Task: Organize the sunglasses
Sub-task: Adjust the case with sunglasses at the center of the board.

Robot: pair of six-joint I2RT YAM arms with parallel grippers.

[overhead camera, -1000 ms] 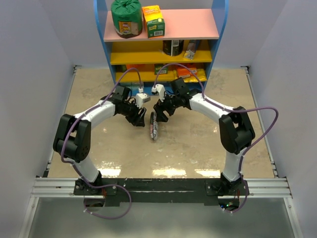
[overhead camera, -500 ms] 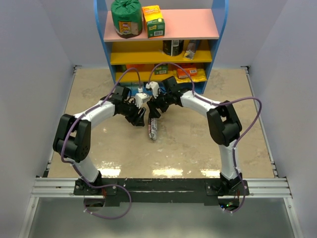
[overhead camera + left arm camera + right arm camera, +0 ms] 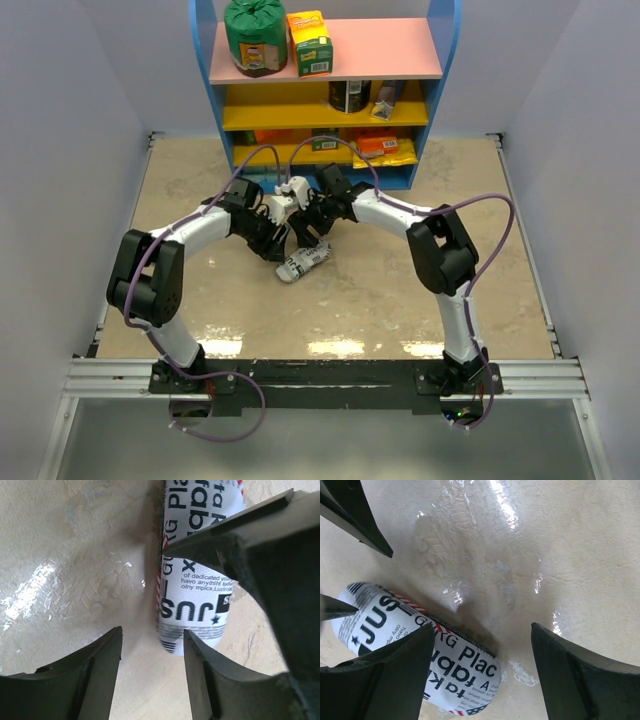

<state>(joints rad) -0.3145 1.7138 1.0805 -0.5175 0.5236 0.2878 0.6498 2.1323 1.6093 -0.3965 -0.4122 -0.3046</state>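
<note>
Jaws of both arms stood apart and gripped nothing. We saw the left arm (image 3: 200,222) and the right arm (image 3: 395,210) nearly tip to tip over the middle of the table (image 3: 420,290). The grey-white pouch (image 3: 303,262) lay flat on the table on the near side of their tips.

In the left wrist view the left jaws framed bare table. The pouch's end lay just beyond one jaw, and a dark jaw of the right arm lay across the pouch's lettering from the upper right. In the right wrist view the right jaws stood wide, with the pouch partly hidden under one of them. The pointed tips of the left jaws showed at the left edge, the lower one at the pouch's end.

We found the sunglasses in no view; whether the pouch held them we could not tell. Behind the arms stood a blue shelf (image 3: 385,50) bearing a green bag (image 3: 255,38) and a yellow-green carton (image 3: 310,42) on its pink top board.
</note>
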